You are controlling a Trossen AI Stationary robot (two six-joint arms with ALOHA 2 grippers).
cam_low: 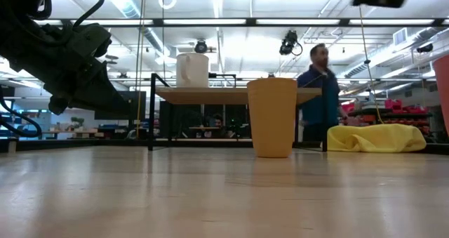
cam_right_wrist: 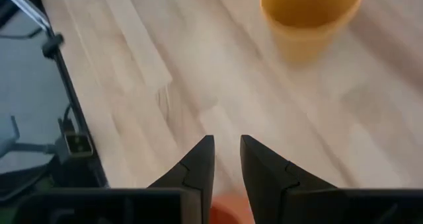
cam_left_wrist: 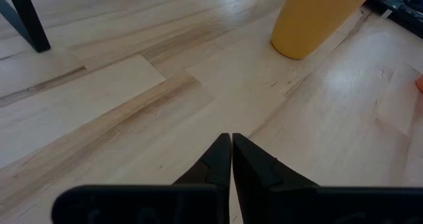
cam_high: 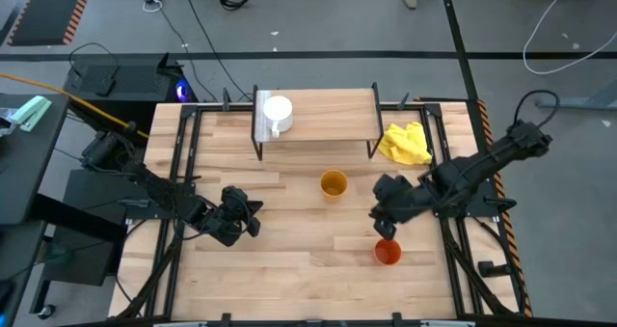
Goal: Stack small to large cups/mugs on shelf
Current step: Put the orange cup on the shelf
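white mug [cam_high: 277, 112] upright on the shelf [cam_high: 328, 118], toward its 9 o'clock end, shelf itself at 12 o'clock on the surface [cam_high: 289, 255]. yellow-orange cup [cam_high: 334, 184] upright near the middle of the surface, just off the shelf's near edge at 6 o'clock of it. orange-red cup [cam_high: 388, 253] upright at about 4 o'clock from the yellow-orange cup, apart from it. right tool [cam_high: 388, 223] just above the orange-red cup, at its 12 o'clock side — fingers [cam_right_wrist: 198, 168] slightly parted, gripping nothing. left tool [cam_high: 253, 217] low at 8 o'clock of the yellow-orange cup, well apart — fingers [cam_left_wrist: 215, 164] pressed together, empty. yellow cloth [cam_high: 406, 144] crumpled beside the shelf's 3 o'clock end. person [cam_low: 320, 97] standing beyond the surface.
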